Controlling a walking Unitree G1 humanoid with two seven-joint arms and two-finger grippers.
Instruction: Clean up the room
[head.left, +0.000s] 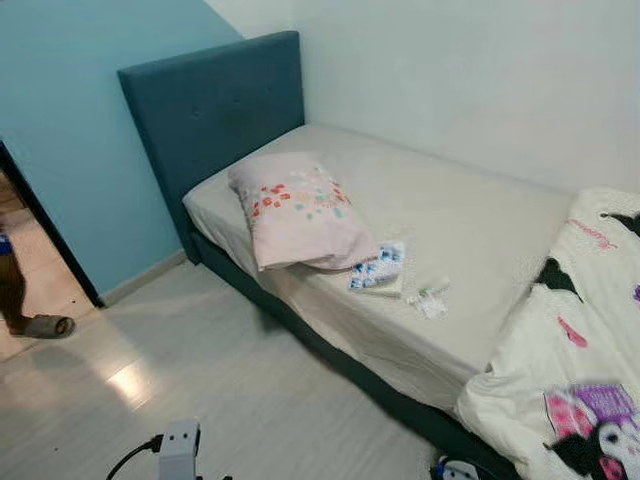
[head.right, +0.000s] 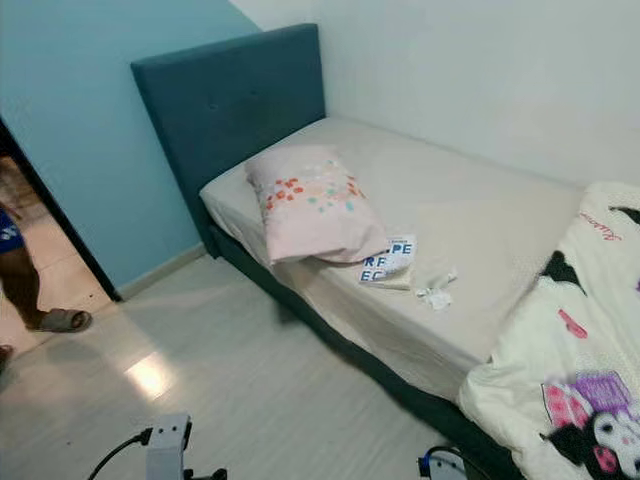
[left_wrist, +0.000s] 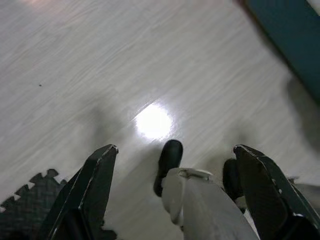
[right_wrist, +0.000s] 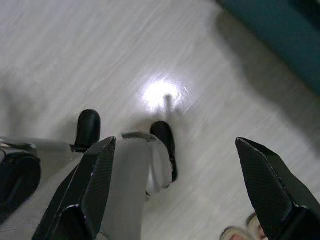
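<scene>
Floor (head.left: 200, 370): pale wood-look boards across the near left of the scene, with a bright glare patch
Bed (head.left: 460, 230): runs from the far left corner toward the near right, against the white wall; beige sheet, dark teal base
Headboard (head.left: 215, 110): teal, upright at the bed's far left end, beside the light blue wall
Blanket (head.left: 575, 370): cream with cartoon prints, bunched on the bed's near right end and hanging over its edge
Pillow (head.left: 298, 212): pink with coloured spots, lying on the sheet near the headboard
Packet (head.left: 378, 268): flat, blue and white with lettering, on the sheet just right of the pillow, its edge tucked under the pillow corner
Small litter (head.left: 428, 297): white scraps on the sheet, near the packet on its right
Person: a foot in a sandal (head.left: 45, 325) on the tiles in the doorway at far left
Left gripper (left_wrist: 175, 155): fingers spread wide, hanging over the floor above the robot's own leg and black foot
Right gripper (right_wrist: 175, 145): fingers spread wide, hanging over the floor, nothing between them
</scene>
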